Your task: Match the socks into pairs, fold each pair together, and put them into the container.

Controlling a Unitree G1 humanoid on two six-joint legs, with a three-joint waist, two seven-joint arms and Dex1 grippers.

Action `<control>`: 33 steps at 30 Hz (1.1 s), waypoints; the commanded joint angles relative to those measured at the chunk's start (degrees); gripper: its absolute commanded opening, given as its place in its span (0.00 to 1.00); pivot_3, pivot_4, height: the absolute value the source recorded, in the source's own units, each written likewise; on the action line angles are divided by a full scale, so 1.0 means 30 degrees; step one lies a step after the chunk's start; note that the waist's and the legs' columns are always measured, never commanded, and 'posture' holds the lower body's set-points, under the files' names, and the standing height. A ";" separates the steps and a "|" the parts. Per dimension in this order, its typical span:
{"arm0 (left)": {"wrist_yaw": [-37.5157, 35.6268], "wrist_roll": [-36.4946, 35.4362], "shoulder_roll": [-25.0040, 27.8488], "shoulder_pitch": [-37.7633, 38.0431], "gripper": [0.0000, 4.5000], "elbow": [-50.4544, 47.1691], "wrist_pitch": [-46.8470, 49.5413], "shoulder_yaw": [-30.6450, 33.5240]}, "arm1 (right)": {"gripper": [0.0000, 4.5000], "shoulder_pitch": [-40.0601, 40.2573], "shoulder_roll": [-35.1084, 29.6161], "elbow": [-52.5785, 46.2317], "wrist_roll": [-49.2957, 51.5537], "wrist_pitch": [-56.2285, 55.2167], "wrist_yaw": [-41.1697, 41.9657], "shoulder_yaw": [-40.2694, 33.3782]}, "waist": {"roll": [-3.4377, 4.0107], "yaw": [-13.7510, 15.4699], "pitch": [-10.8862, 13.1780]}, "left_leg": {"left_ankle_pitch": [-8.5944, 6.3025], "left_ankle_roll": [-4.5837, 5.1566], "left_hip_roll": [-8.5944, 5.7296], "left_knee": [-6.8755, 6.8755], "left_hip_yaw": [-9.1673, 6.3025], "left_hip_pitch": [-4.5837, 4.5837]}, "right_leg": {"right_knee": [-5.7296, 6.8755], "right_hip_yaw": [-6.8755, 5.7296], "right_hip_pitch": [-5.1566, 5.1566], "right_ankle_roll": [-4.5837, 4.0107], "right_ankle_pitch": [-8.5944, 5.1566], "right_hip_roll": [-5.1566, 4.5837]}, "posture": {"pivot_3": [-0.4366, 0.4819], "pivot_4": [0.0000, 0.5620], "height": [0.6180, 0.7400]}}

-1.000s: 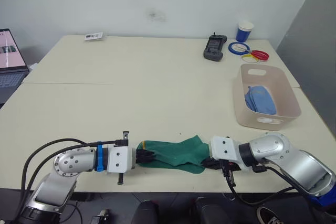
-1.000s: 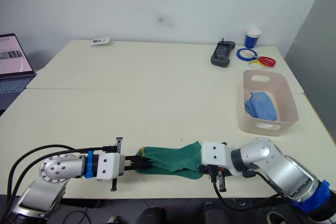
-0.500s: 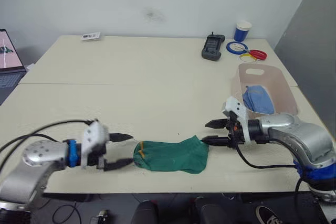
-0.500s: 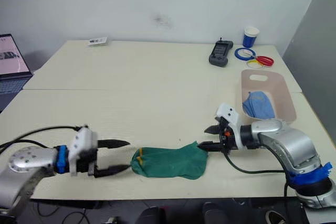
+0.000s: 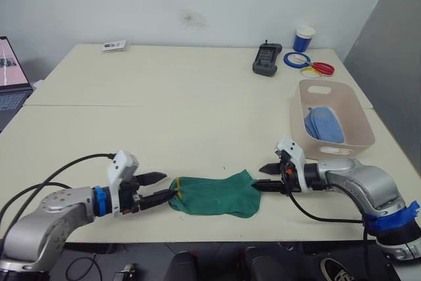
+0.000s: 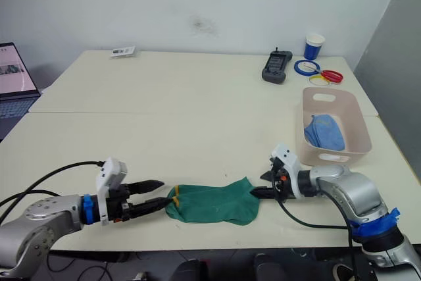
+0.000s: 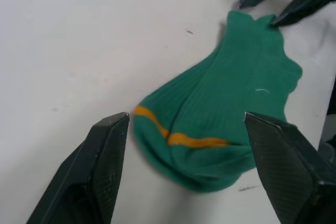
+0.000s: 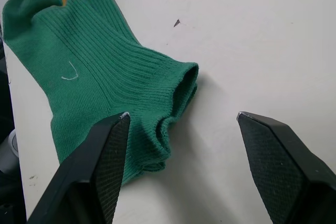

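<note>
Two dark green socks [image 5: 214,194] with a yellow stripe lie flat, one on the other, near the table's front edge. My left gripper [image 5: 170,184] is open at their striped toe end, fingers [image 7: 105,166] astride that end [image 7: 210,119]. At the cuff end my right gripper [image 5: 258,179] stands open too, and its lower fingertip touches or nearly touches the cuff [image 8: 173,93]. Neither holds anything. The pale pink-beige container [image 5: 300,120] sits to the right and holds folded light blue socks [image 5: 324,125].
At the back right are a black handheld device [image 5: 265,57], a blue paper cup [image 5: 304,39] and coloured rings [image 5: 310,65]. A small card [image 5: 114,45] lies at the back left. A laptop [image 5: 10,77] stands beyond the table's left edge.
Both grippers opened and let go of the green socks, which now lie flat. Both arms pulled back, then came close again to the two ends.
</note>
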 commanded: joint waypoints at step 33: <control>-0.4321 0.2693 0.2188 -0.3904 0.00 0.2146 -0.2051 -0.2139 | 0.01 0.1287 -0.1091 -0.3935 0.2978 0.2247 -0.1227 -0.2076 | 0.0000 0.0008 0.0000 | -0.0001 0.0001 -0.0004 -0.0001 0.0007 -0.0009 | -0.0010 -0.0002 -0.0002 -0.0001 -0.0002 0.0009 | 0.48 0.27 1.00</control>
